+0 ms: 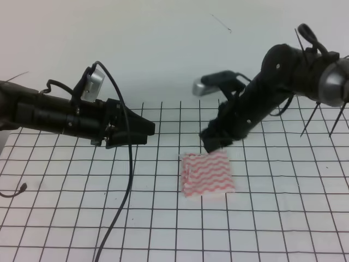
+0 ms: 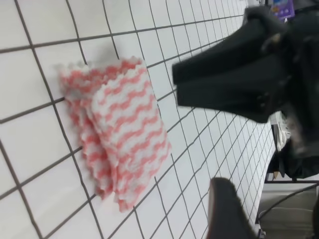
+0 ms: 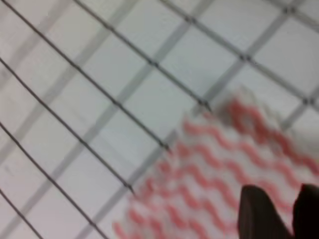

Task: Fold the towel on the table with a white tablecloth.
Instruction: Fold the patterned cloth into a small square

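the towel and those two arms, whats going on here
Two robot arms work over a table with a white gridded tablecloth. The pink-and-white zigzag towel lies already folded into a small layered rectangle. The right gripper hangs just above its far edge, holding nothing visible. The left gripper is off to the left, away from the towel.
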Robot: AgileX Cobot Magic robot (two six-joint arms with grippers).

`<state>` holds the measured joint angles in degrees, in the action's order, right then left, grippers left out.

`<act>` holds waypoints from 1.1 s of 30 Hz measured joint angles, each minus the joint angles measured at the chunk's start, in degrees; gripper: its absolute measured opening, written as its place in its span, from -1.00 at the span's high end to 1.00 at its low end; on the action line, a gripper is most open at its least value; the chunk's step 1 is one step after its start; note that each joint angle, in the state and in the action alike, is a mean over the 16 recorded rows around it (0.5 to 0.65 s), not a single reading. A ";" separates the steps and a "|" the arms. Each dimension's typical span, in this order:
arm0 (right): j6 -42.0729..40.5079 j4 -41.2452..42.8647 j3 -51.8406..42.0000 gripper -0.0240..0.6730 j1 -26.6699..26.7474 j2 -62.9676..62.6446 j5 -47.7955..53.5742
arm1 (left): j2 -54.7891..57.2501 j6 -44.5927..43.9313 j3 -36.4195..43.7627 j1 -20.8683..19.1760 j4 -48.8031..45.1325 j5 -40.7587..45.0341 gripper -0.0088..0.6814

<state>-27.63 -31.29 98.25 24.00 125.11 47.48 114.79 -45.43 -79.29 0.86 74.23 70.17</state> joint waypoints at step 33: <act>3.88 9.13 -0.66 0.93 0.97 0.61 8.52 | -0.08 -0.18 0.00 0.01 0.50 0.23 -0.02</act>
<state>-23.75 -22.17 97.59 24.98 125.71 55.99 114.70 -45.61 -79.28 0.87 74.73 70.39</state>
